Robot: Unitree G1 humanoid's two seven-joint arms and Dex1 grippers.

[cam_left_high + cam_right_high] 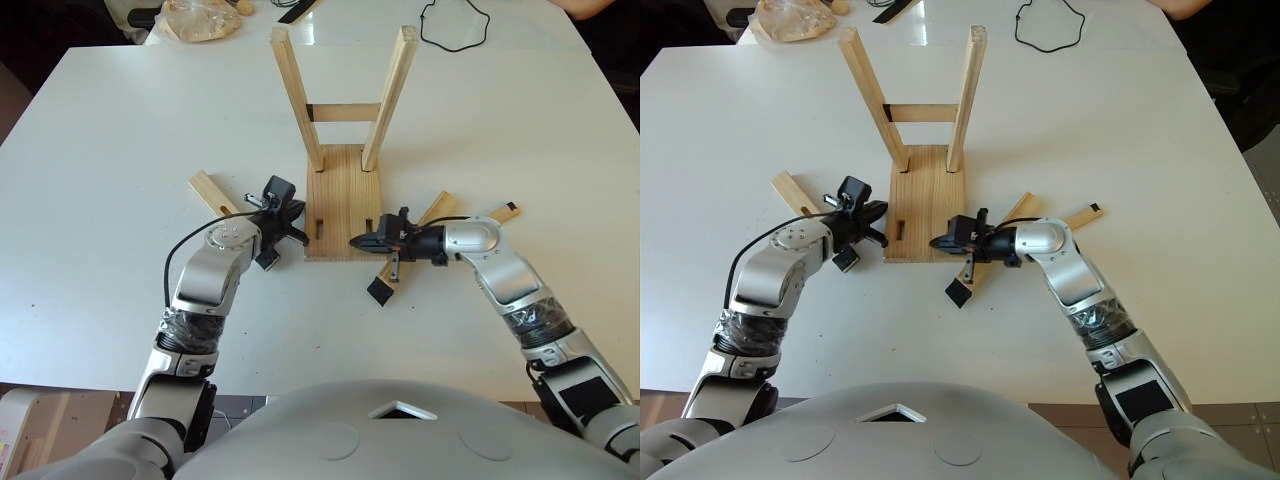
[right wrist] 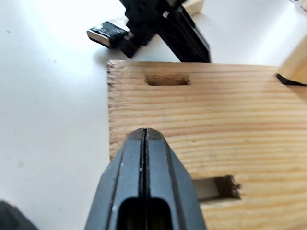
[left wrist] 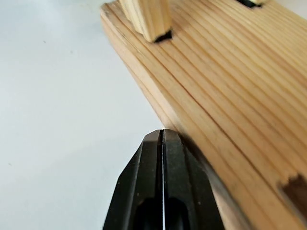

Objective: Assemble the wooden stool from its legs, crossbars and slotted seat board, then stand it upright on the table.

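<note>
**Seat board** [image 1: 343, 190]: lies flat at the centre of the white bench [image 1: 120, 150], slotted face up.
**Left upright leg** [image 1: 297, 98] and **right upright leg** [image 1: 390, 95]: both are seated in the board's far slots. They splay apart toward the top of the frame and are joined by one crossbar [image 1: 345, 112].
**Near slots** [image 1: 319, 228]: two, both empty.
**Left gripper** [image 1: 298, 213]: fingers pressed together, holding nothing. Its tip is just beside the board's left edge; contact cannot be told.
**Right gripper** [image 1: 354, 241]: fingers closed flat against each other, nothing between them. Its tip is over the board's near right corner, beside the right-hand slot.
**Loose leg** [image 1: 210, 190]: left of the board, partly hidden beneath the left gripper.
**Black-tipped leg** [image 1: 437, 208]: lies diagonally right of the board and passes under the right gripper.
**Short piece** [image 1: 500, 212]: dark-tipped, further right.
**Black cable** [image 1: 455, 25]: top of the frame.
**Plastic bag** [image 1: 200, 18]: upper left of the frame.
</note>
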